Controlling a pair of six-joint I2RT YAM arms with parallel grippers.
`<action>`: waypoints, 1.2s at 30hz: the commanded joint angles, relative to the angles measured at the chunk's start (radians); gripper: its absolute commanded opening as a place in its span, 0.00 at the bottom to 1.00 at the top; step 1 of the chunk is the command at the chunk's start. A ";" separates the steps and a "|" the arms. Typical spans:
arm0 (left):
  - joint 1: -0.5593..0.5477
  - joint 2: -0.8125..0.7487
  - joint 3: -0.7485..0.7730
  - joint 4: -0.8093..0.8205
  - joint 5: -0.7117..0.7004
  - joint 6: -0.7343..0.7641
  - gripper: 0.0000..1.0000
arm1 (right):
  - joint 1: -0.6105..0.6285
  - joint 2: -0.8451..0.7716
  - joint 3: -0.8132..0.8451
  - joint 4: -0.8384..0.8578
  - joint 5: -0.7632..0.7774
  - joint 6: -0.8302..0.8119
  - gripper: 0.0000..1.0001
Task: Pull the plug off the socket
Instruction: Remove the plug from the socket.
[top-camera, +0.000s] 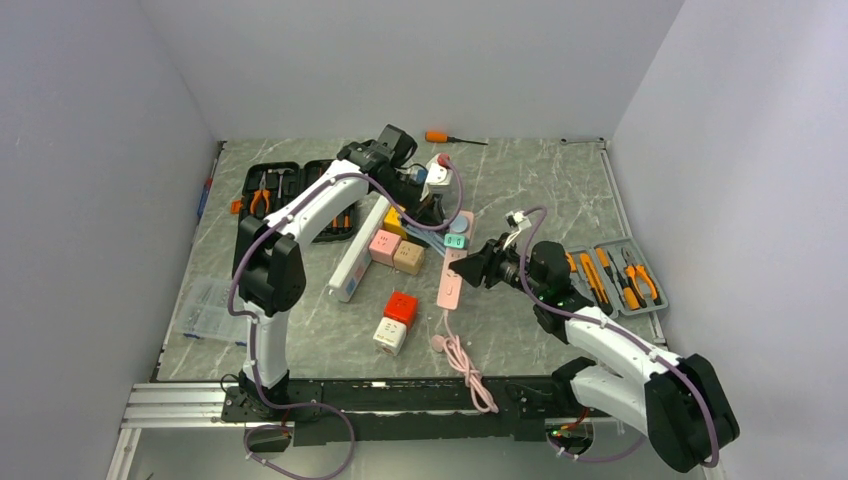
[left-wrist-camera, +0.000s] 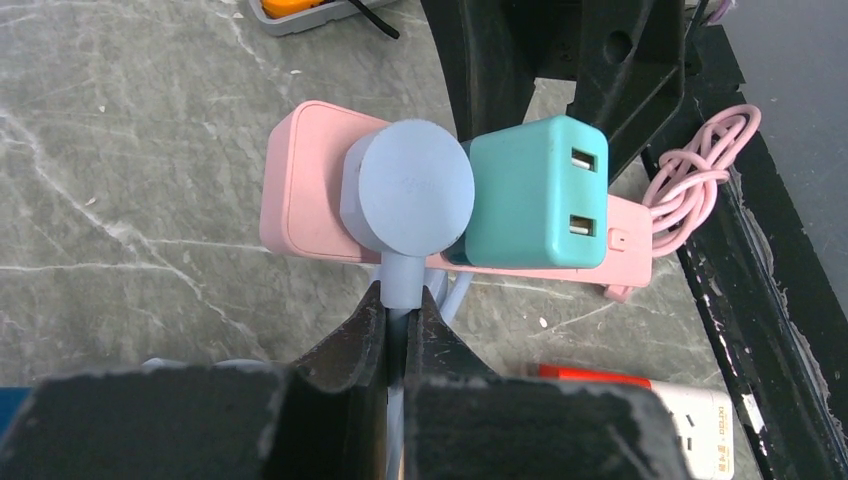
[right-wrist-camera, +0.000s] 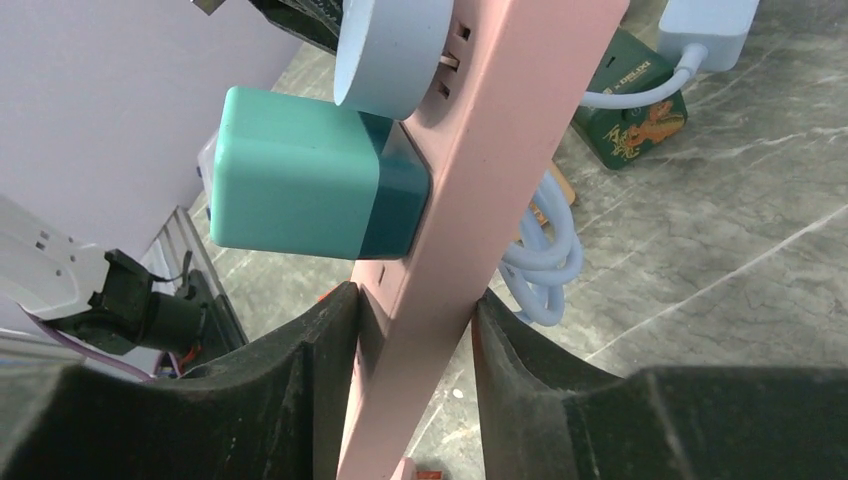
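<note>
The pink power strip (top-camera: 450, 280) is held up over mid-table with a round blue-grey plug (top-camera: 459, 226) and a teal USB adapter (top-camera: 455, 242) in its far end. In the left wrist view the left gripper (left-wrist-camera: 404, 312) is shut on the neck and cable of the blue-grey plug (left-wrist-camera: 412, 188), next to the teal adapter (left-wrist-camera: 530, 195) on the pink strip (left-wrist-camera: 300, 185). In the right wrist view the right gripper (right-wrist-camera: 412, 315) has its fingers around the pink strip (right-wrist-camera: 490, 190), below the teal adapter (right-wrist-camera: 295, 175). The plug (right-wrist-camera: 385, 50) stands slightly off the strip face, with a prong showing.
Coloured cube sockets (top-camera: 398, 307) and a white power strip (top-camera: 357, 255) lie left of the pink strip. Tool cases sit at the back left (top-camera: 270, 190) and right (top-camera: 610, 275). An orange screwdriver (top-camera: 440, 137) lies at the back. The pink cable (top-camera: 462, 360) runs to the near edge.
</note>
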 joint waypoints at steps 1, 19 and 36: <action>-0.019 -0.115 -0.009 0.119 0.161 -0.122 0.00 | 0.007 0.029 0.005 0.214 -0.027 0.038 0.46; -0.023 -0.162 -0.060 0.145 0.146 -0.152 0.24 | 0.006 0.046 -0.034 0.302 -0.046 0.073 0.00; -0.054 -0.059 0.085 -0.202 0.151 0.134 0.88 | 0.006 -0.081 0.040 0.140 -0.132 -0.060 0.00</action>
